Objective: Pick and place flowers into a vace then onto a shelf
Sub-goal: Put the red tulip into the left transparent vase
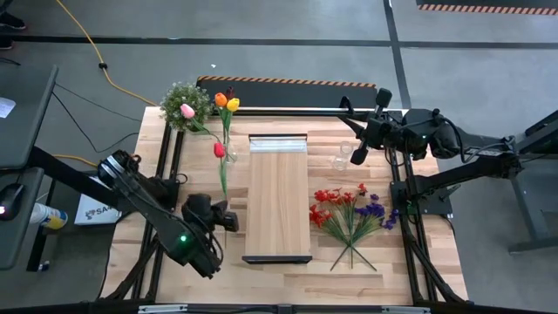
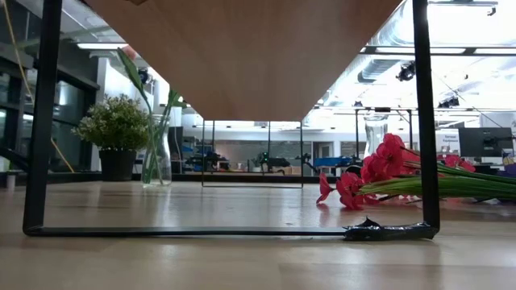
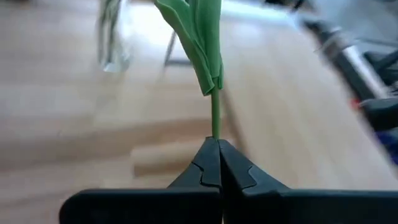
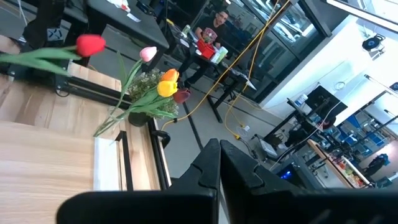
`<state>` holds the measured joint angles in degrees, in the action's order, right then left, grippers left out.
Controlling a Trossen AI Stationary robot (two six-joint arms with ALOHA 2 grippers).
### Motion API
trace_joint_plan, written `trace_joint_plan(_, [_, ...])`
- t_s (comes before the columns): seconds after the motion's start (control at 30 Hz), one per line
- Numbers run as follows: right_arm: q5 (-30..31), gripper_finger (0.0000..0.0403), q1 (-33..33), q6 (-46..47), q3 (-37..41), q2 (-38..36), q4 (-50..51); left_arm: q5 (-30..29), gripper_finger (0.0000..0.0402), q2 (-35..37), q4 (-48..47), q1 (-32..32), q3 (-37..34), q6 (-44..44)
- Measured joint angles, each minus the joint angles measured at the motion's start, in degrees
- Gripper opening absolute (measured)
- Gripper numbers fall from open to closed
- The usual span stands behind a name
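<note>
Your left gripper (image 3: 219, 163) sits at about 8 o'clock on the butcher-block table (image 1: 427, 262), its smooth dark jaws pressed together on the thin green stem of a red tulip (image 1: 219, 150); the stem runs straight out toward 12 o'clock, with a long folded waxy leaf just past the fingertips and the bloom beside the clear glass vase (image 1: 230, 155). That vase already holds yellow and orange tulips (image 1: 227, 103) and a pink one (image 1: 187, 111) leaning over the bushy potted plant (image 1: 186, 102). The shelf (image 1: 279, 205), a long pale-wood plank on black brackets, lies mid-table just right of your held stem. Red and purple sprays (image 1: 350, 215) lie fanned at 4 o'clock. Your right gripper (image 4: 219, 163) waits at 2 o'clock, jaws together, empty.
</note>
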<state>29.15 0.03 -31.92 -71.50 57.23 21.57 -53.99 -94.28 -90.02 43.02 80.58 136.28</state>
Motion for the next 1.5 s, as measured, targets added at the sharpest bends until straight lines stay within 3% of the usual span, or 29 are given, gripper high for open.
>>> trace_joint_plan(0.43, [3.74,0.0,-0.02,-0.83,0.0,0.0,0.02,-22.95,0.0021,13.42,-0.11,-10.43,0.04,-25.99])
trace_joint_plan(0.7, [8.09,0.0,-0.04,-3.77,0.0,0.0,0.04,-35.41,0.0021,20.74,-0.04,-17.84,0.04,-34.98])
trace_joint_plan(1.13, [8.12,0.0,-0.07,-4.55,0.0,0.0,0.04,-36.14,0.0021,21.65,0.43,-33.56,-1.09,-38.5])
trace_joint_plan(1.5, [7.79,0.0,-3.05,-4.74,0.0,0.0,0.28,-35.73,0.0021,19.16,8.2,-39.92,-6.77,-38.51])
